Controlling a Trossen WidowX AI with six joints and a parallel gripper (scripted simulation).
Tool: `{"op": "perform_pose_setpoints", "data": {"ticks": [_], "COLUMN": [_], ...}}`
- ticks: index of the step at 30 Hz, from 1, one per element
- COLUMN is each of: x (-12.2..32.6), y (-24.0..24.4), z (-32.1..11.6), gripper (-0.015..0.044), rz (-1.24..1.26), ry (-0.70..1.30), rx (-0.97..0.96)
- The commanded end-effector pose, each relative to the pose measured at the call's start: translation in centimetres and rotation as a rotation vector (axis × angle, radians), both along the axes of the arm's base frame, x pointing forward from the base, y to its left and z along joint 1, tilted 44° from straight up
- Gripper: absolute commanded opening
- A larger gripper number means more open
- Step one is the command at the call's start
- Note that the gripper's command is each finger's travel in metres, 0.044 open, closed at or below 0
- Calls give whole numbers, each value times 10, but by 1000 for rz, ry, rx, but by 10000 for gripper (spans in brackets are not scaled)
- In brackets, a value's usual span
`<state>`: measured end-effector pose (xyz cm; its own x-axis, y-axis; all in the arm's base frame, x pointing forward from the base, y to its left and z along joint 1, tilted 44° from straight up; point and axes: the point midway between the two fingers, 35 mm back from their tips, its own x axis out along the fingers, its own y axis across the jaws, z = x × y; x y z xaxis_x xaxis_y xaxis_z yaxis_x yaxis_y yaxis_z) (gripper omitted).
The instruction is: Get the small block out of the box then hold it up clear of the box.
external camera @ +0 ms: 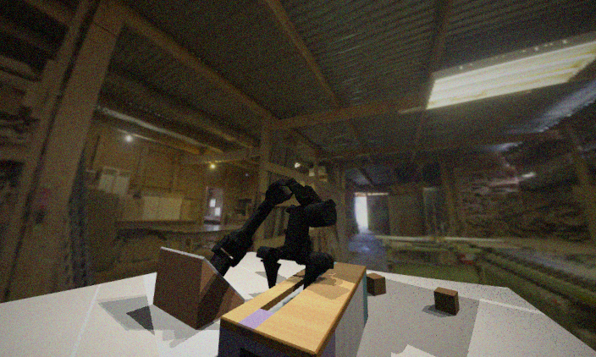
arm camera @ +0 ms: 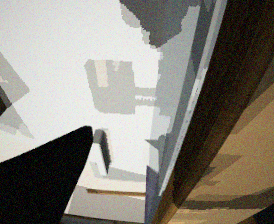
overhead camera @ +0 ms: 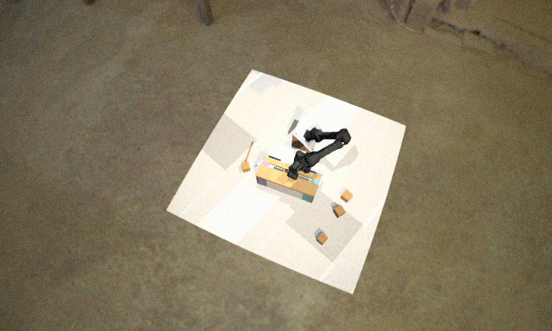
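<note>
The long box has a wooden top with a narrow lengthwise slot. One end has a purple patch, the other a teal patch. My gripper is open and empty, pointing down at the box's slot side. In the exterior view one finger is on the arm's side of the box and the other is at the slot. The wrist view shows one finger clearly; the other is mostly hidden. The small block on the shelf cannot be made out in any view.
Loose wooden cubes lie beyond the teal end. Another cube lies off the purple end beside a thin stick. A brown slanted block stands near the arm's base. A dark bar lies beside the box.
</note>
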<state>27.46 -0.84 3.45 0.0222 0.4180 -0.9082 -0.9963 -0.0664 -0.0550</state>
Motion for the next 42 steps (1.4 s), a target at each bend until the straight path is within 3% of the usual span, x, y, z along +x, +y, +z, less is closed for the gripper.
{"op": "perform_pose_setpoints", "data": {"ticks": [1, 42], "x": [0, 0], "y": [-8, -20], "z": [-8, -20], "gripper": [400, 400], "rz": [3, 3], "ry": [2, 1], "rx": [-4, -5]}}
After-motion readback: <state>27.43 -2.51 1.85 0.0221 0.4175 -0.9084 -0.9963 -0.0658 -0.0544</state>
